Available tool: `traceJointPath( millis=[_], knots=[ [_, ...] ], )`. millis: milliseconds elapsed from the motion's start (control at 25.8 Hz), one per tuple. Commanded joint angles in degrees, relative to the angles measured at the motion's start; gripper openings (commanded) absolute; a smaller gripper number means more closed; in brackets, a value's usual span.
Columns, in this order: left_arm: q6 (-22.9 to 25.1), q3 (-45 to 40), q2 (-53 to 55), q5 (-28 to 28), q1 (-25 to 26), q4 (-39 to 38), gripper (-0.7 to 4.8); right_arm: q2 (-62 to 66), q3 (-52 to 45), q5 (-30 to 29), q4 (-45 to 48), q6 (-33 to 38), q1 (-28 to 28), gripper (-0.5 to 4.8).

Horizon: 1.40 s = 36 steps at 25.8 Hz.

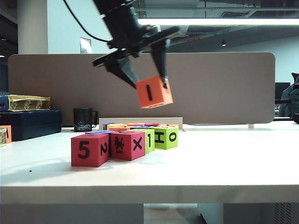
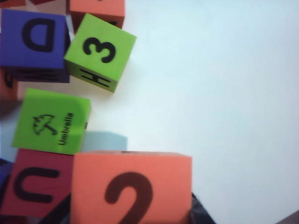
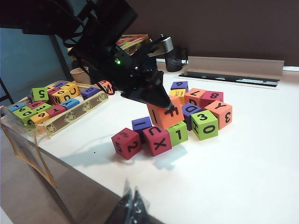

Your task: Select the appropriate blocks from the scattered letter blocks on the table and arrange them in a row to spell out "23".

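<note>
My left gripper [image 1: 152,85] hangs well above the table [image 1: 210,168], shut on an orange block [image 1: 154,92] that shows a black "I" to the exterior view. The left wrist view shows a "2" on this same orange block [image 2: 131,186], with dark fingers [image 2: 202,212] at both its sides. Below, among the scattered letter blocks, stands a lime green block [image 2: 100,51] with "3" on top and "H" on its side; it is at the cluster's right end [image 1: 166,136]. My right gripper [image 3: 132,198] is shut and empty, high above the table.
A red "5" block [image 1: 88,149] and a pink-red "X" block [image 1: 128,144] front the cluster. A purple "D" block [image 2: 32,39] and a green umbrella block [image 2: 51,121] lie nearby. A tray of blocks [image 3: 70,112] and a black mug [image 1: 83,119] stand to the left.
</note>
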Motion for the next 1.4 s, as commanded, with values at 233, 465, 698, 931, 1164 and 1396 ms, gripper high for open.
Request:
traceJointPath(
  millis=[233, 465, 698, 931, 1164, 1396],
  knots=[
    [-4.6, -0.2, 5.1, -8.9, -6.7, 2.2, 2.64, -0.6, 0.2, 0.6, 0.4, -0.2, 0.0, -0.01],
    [-7.7, -0.2, 9.7, -9.3, -7.5, 2.5, 2.64, -0.6, 0.2, 0.5, 0.3, -0.2, 0.0, -0.01],
    [-12.0, -0.2, 10.1, -14.0, -7.4, 3.1, 2.64, -0.6, 0.2, 0.6, -0.9, -0.2, 0.0, -0.01],
    [-14.9, -0.2, 10.8, -15.1, -7.4, 4.1, 2.64, -0.6, 0.2, 0.6, -1.1, -0.2, 0.0, -0.01],
    [-14.9, -0.2, 12.5, -14.3, -7.4, 3.0, 2.64, -0.6, 0.2, 0.5, -1.1, -0.2, 0.0, -0.01],
    [-14.6, -0.2, 12.7, -13.9, -7.4, 3.0, 2.79, -0.6, 0.2, 0.6, -1.1, -0.2, 0.0, -0.01]
  ],
)
